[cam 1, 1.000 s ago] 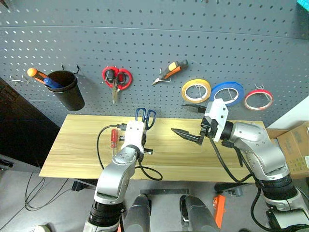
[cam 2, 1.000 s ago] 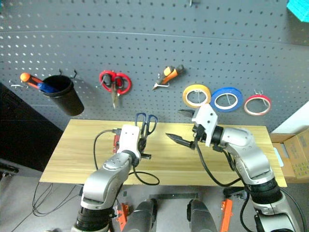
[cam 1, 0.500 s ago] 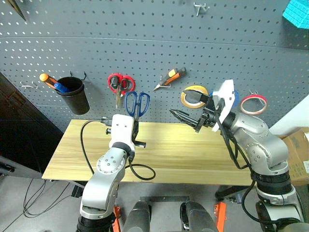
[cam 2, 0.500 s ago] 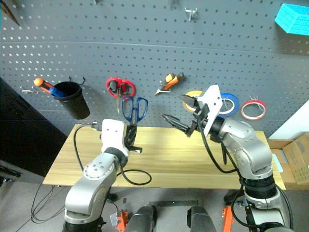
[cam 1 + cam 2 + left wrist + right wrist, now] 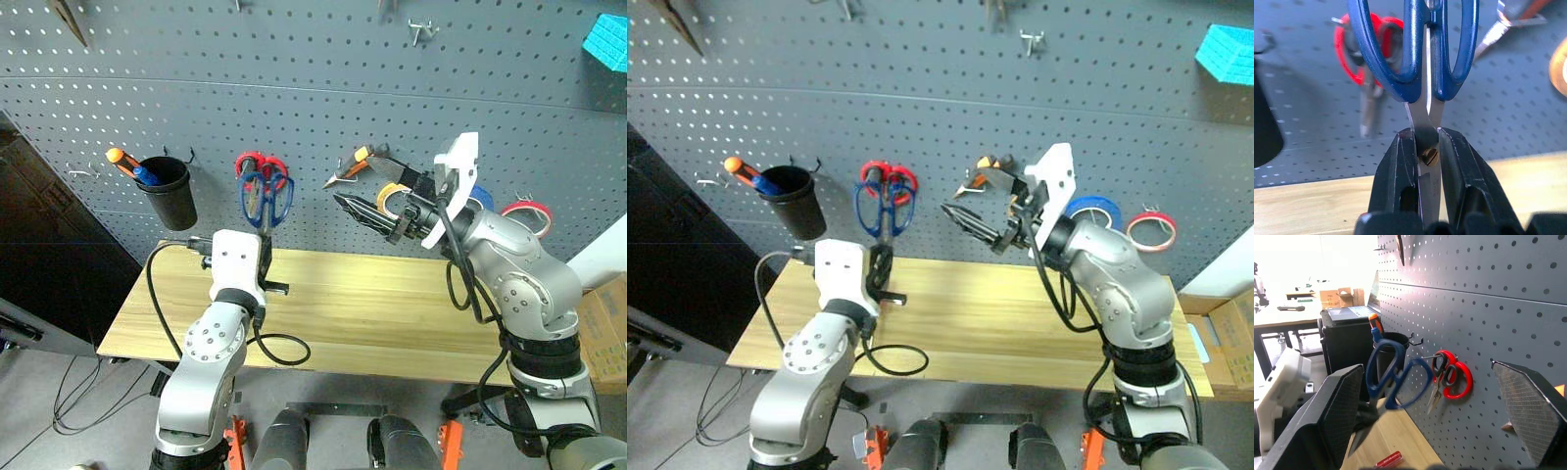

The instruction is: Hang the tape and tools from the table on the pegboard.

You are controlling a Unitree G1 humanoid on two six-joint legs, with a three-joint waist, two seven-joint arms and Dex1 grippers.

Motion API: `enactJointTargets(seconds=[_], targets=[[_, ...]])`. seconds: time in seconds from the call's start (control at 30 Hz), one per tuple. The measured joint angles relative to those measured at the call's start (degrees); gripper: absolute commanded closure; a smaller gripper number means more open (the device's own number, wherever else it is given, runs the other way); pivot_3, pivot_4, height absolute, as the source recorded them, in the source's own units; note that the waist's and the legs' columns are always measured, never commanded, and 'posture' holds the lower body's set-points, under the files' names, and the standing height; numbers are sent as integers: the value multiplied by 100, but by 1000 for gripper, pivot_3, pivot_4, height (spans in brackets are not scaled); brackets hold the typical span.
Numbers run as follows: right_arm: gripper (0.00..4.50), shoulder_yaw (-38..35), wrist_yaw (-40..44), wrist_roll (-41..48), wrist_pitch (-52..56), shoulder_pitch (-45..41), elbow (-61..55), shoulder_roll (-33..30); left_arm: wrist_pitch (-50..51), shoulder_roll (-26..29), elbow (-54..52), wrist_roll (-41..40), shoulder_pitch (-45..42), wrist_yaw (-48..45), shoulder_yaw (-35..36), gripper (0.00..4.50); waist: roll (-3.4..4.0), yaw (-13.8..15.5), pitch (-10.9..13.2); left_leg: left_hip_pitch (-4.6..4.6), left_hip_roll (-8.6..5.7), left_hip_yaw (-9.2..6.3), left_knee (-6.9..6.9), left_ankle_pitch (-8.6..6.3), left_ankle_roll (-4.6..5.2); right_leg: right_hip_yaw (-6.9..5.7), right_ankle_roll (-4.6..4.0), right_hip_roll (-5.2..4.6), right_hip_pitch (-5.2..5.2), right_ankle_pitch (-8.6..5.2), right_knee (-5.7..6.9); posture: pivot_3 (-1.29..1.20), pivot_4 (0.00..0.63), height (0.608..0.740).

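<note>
Blue-handled scissors [image 5: 1437,54]: glossy plastic loops, bare metal blades, brass-coloured pivot screw. Table [image 5: 392,313]: light wood, visible grain, matt. Pegboard [image 5: 294,88]: dark grey, matt, perforated. Left hand [image 5: 1427,147] fingers [image 5: 1400,166]: smooth black plastic.

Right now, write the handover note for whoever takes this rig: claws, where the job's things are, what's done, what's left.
Left claw: shut on the blue-handled scissors, gripped by the blades near the pivot, handles up in front of the pegboard, beside the red-handled scissors already hanging there.
Right claw: open, empty, raised near the board.
Red tape: on a hook at the board's right end.
Pliers: on the board.
Red-handled screwdriver: lying on the table.
Done: tape and pliers hung.
Left: hook the blue-handled scissors, then hang the screwdriver.
</note>
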Motion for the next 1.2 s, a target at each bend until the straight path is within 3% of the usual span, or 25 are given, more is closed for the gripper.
enactJointTargets(seconds=[0.23,0.5,0.9,1.2], targets=[[0,34,35,-18,-108,-32,112,4,10,-10,259,-383,-97,-340,355,3827,3,-5,-22,72,1,6,-4,-1,2,2,-26,2,73,-17,-8,266,62,740],[0,36,75,-90,-153,-57,217,-1,21,110,633,-791,-511,-770,612,3827,2,-6,-31,77,2,7,-5,-1,3,4,-26,2,76,-17,-6,254,64,740],[0,34,59,-242,-197,-55,221,-4,153,-9,1393,-1251,-1100,-701,1070,3827,0,-8,-32,77,2,10,-4,0,4,8,-25,3,76,-16,-5,240,65,740],[0,32,8,-246,-197,-40,220,-10,147,215,1839,-1365,-1370,-791,1120,3827,0,-11,-33,77,2,11,-5,0,4,8,-25,3,75,-16,-5,231,64,740]])
